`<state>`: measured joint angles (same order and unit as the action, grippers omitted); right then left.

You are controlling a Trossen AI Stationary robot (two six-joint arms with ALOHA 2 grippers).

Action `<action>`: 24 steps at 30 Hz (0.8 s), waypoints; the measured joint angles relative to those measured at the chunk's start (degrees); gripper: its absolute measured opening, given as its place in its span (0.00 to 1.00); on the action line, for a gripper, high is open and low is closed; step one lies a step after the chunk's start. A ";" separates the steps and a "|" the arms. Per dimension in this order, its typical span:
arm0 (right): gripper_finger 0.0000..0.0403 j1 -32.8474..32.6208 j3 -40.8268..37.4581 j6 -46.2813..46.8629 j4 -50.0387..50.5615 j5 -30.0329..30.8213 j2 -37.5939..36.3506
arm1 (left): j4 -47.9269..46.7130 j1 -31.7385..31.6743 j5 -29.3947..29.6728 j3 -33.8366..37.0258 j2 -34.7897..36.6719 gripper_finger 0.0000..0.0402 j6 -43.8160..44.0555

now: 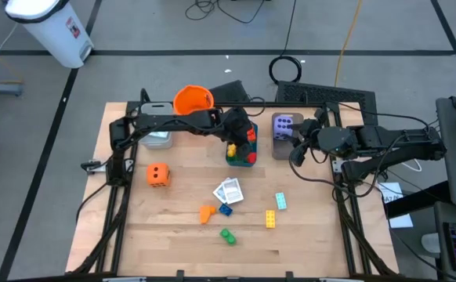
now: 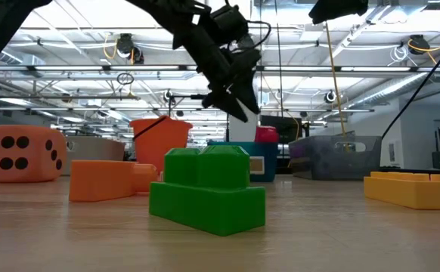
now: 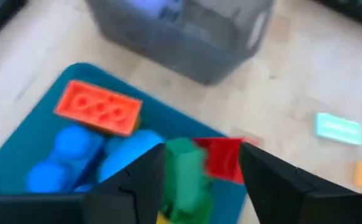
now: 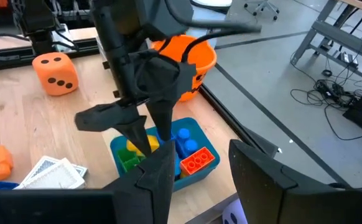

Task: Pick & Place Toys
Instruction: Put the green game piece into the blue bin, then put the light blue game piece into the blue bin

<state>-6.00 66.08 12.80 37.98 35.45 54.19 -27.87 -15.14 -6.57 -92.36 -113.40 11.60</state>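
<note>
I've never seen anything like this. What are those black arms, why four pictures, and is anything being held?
It is a robot with two arms at a wooden table, each ending in a two-fingered claw. One picture looks down from above, one sits at table level, and two come from cameras on the wrists. The left gripper hangs over a blue tray of bricks, jaws apart, nothing gripped. The right gripper waits beside a grey tray holding a purple die; its jaws are apart and empty. Loose on the table lie an orange die, white cards and a green brick.
</note>
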 joint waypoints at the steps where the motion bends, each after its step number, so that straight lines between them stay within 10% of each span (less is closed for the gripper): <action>1: 0.36 0.00 0.00 0.00 0.00 -0.01 0.00 | -0.71 -0.02 0.77 0.00 0.00 0.55 0.02; 10: 0.36 0.00 0.00 1.43 -0.08 -2.68 0.00 | -2.76 -0.50 -2.11 0.13 3.68 0.65 2.23; 24: 0.36 0.02 0.00 1.50 -16.41 -4.96 -0.02 | 0.83 1.18 -5.43 0.11 31.14 0.63 1.83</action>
<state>-5.98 66.08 14.30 21.57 30.49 54.17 -27.04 -13.96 -12.00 -92.25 -82.27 13.42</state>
